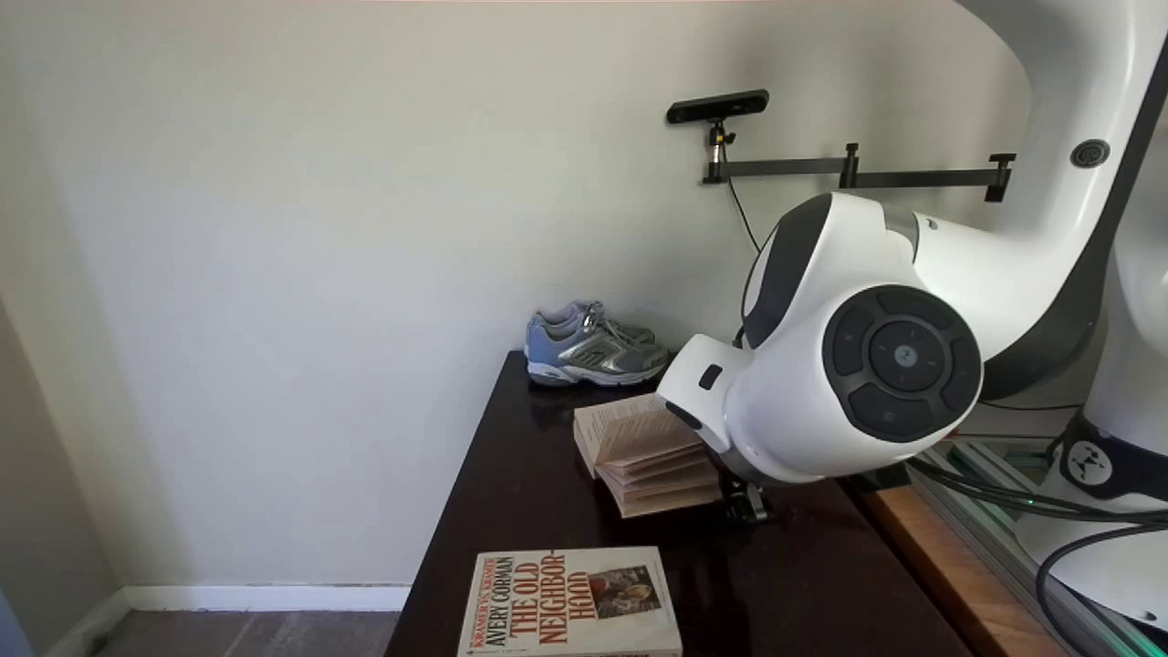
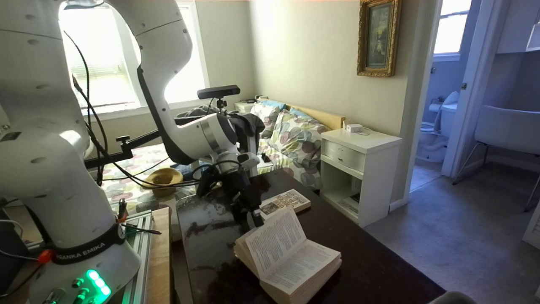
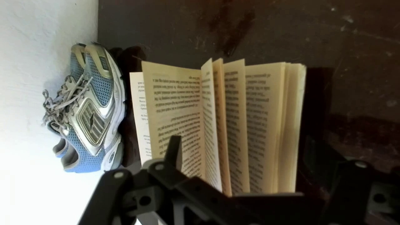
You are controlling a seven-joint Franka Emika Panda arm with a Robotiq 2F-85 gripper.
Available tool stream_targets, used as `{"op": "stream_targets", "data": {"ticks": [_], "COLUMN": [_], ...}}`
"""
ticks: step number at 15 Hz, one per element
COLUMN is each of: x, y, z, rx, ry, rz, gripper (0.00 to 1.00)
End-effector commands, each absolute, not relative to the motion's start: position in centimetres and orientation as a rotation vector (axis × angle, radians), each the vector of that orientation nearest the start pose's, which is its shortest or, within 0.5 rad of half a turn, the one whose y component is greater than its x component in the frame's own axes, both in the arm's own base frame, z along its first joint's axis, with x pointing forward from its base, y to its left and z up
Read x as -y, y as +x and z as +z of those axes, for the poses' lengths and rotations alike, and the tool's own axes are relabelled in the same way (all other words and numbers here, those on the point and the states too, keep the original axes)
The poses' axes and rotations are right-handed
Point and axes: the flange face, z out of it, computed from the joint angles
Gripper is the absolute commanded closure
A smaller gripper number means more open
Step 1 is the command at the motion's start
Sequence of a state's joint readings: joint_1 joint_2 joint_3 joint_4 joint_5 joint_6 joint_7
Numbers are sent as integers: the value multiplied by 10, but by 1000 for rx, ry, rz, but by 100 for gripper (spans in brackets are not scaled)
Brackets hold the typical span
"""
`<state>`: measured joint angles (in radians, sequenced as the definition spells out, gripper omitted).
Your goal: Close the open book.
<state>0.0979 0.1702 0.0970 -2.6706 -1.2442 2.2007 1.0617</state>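
Observation:
The open book (image 1: 643, 452) lies spread on the dark table with cream-tan pages up; it also shows in an exterior view (image 2: 291, 259) and in the wrist view (image 3: 232, 125). Several pages stand partly raised near its middle. Its cover is hidden beneath. My gripper (image 3: 243, 151) has its fingers wide apart in the wrist view. One finger appears over the left page and the other beside the book's right edge. The gripper also shows in both exterior views (image 1: 748, 502) (image 2: 251, 219), pointing down at the book's side behind a raised page. I cannot tell whether it touches the book.
A larger tan-and-cream book (image 1: 630, 625) lies closed on the table (image 1: 520, 484); it also shows in an exterior view (image 2: 289, 200). Blue-grey shoes (image 1: 593, 351) stand against the wall at the table's end, also in the wrist view (image 3: 90, 115). A camera arm (image 1: 785, 168) extends along the wall.

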Motion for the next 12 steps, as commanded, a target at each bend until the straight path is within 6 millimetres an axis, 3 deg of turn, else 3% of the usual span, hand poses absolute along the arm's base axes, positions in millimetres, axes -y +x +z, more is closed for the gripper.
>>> {"op": "stream_targets", "data": {"ticks": [1, 12], "x": [-46, -41], "y": [360, 356], "z": [144, 128], "rx": [-301, -355], "ry": [2250, 2131], "rz": [-4, 50], "gripper": [0, 0]}}
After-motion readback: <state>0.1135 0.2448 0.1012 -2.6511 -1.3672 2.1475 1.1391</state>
